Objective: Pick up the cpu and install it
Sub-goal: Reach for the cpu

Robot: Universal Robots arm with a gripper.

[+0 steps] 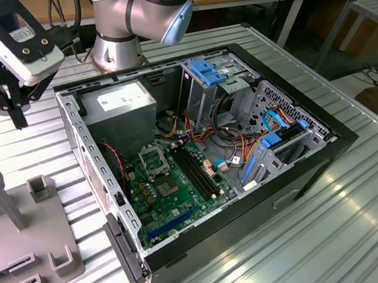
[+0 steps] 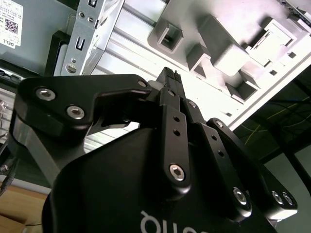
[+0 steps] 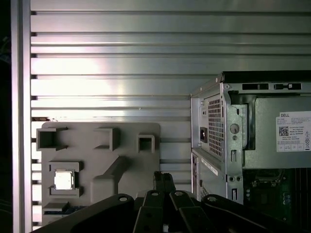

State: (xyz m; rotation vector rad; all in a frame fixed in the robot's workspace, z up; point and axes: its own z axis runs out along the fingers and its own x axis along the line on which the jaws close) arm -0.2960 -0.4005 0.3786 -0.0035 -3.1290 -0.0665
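On the ribbed metal table you have the open computer case lying on its side with its inside facing up. Just beside it, at the exterior view's left, is the grey fixture. Look to the first wrist view for the cpu: it lies flat in a square recess of the fixture, pale metal top facing up, with nothing touching it. Your gripper hangs in the air at the exterior view's left, above the table and off the corner of the case where the power supply sits. In both wrist views its black fingers run together to a single point, so you can read the pincer as pressed together, tip against tip, pinching nothing. In the first wrist view that point stands between the cpu's recess and the wall of the case, about over the fixture edge that faces the case and well apart from the cpu. Inside the case the green motherboard lies exposed. Its socket shows as a metal-framed square near the power supply, with the black memory slots alongside. Blue drive brackets and coloured cables fill the far half of the case. The arm's base stands on the table behind it.
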